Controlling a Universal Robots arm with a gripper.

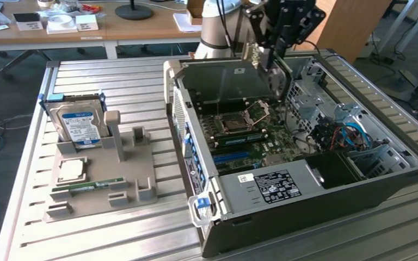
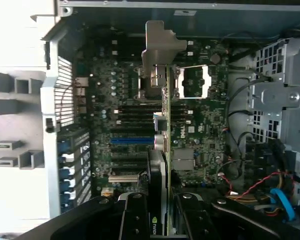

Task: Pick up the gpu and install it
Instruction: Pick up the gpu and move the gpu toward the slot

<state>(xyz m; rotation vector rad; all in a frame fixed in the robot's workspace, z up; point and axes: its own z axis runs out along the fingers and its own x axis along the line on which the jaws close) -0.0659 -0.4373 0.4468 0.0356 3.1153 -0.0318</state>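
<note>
1. Gripper [image 1: 273, 61] [image 2: 162, 220] is hanging over the open PC case [image 1: 303, 201], claw pinching the gpu [image 1: 276, 81] [image 2: 166, 125]
2. Gpu is hanging upright above the mobo [image 1: 245, 136] [image 2: 115, 100], inside the case opening; appears clear of the slots
3. Wrist view: card is showing edge-on, fingers [image 2: 135, 220] pressing on both flat faces, metal bracket end pointing away from them
4. Exterior view's left: hard drive [image 1: 78, 125] is standing in grey holder [image 1: 122, 168] on slatted table [image 1: 107, 76]; green memory stick [image 1: 89, 186] is lying in same holder, beside the case
</note>
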